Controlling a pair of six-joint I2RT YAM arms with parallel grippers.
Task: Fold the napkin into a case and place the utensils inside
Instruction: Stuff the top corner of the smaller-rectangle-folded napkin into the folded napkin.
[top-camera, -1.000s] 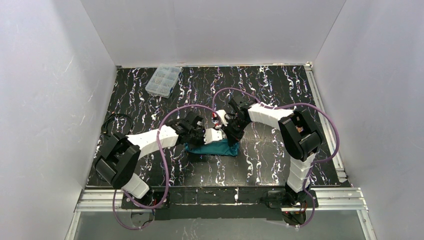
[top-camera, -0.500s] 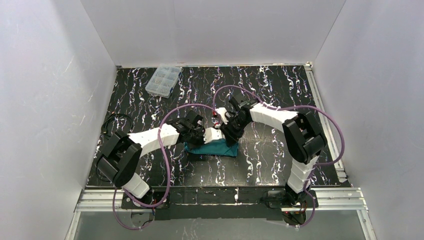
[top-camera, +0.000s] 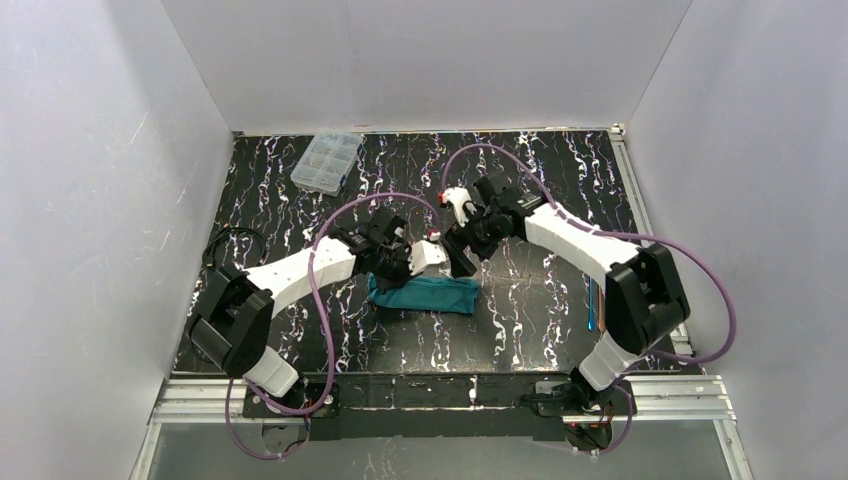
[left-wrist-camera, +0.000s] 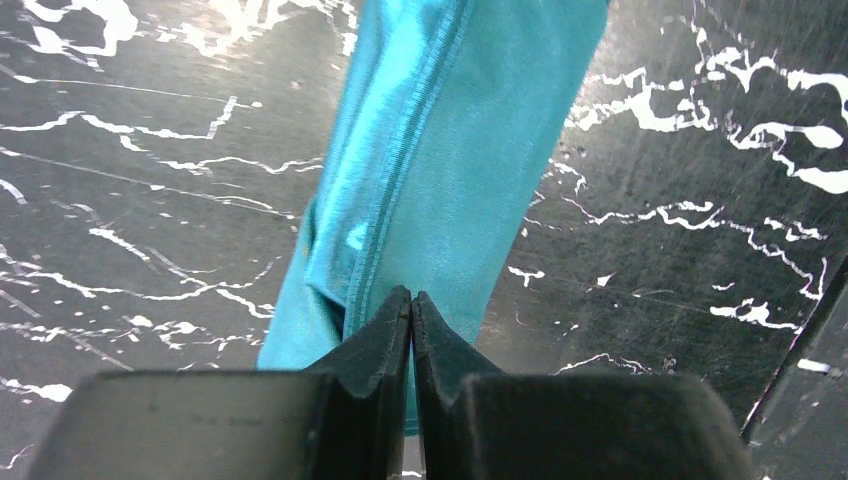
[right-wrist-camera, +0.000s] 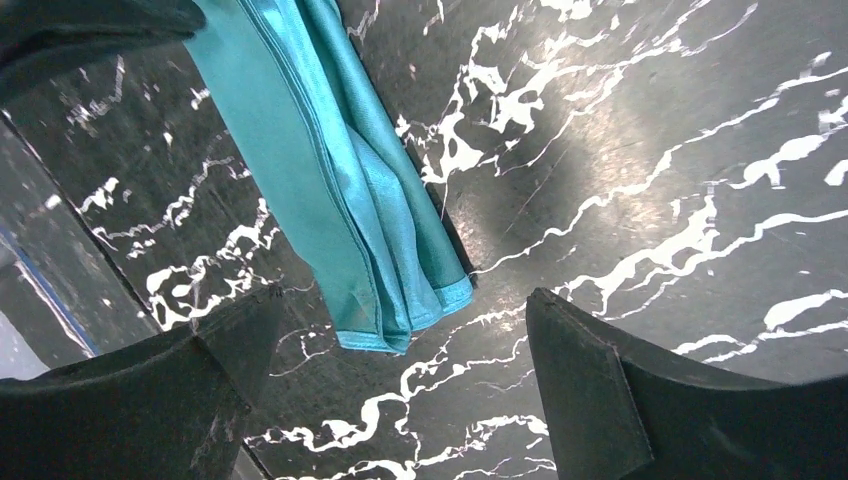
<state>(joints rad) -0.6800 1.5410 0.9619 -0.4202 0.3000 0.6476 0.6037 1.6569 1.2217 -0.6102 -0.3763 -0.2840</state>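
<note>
The napkin (top-camera: 423, 294) lies on the black marbled table as a narrow teal folded strip, its hems showing along its length (left-wrist-camera: 440, 150). My left gripper (top-camera: 438, 256) is shut, its fingertips (left-wrist-camera: 400, 305) over the strip near one end; the frames do not show whether they pinch any cloth. Just above the strip's other end (right-wrist-camera: 395, 310), my right gripper (top-camera: 464, 262) stands wide open with that end between its spread fingers (right-wrist-camera: 235, 375), touching nothing. Two thin utensils, one blue and one brownish, lie to the right, by the right arm's elbow.
A clear plastic compartment box (top-camera: 327, 160) sits at the back left. A black cable loop (top-camera: 235, 245) lies near the left wall. Purple cables arch over both arms. White walls enclose the table on three sides.
My right gripper has opened, let go of the napkin's right end and lifted back. The right arm's elbow has swung right, uncovering the utensils. The left gripper stays shut but has risen slightly.
</note>
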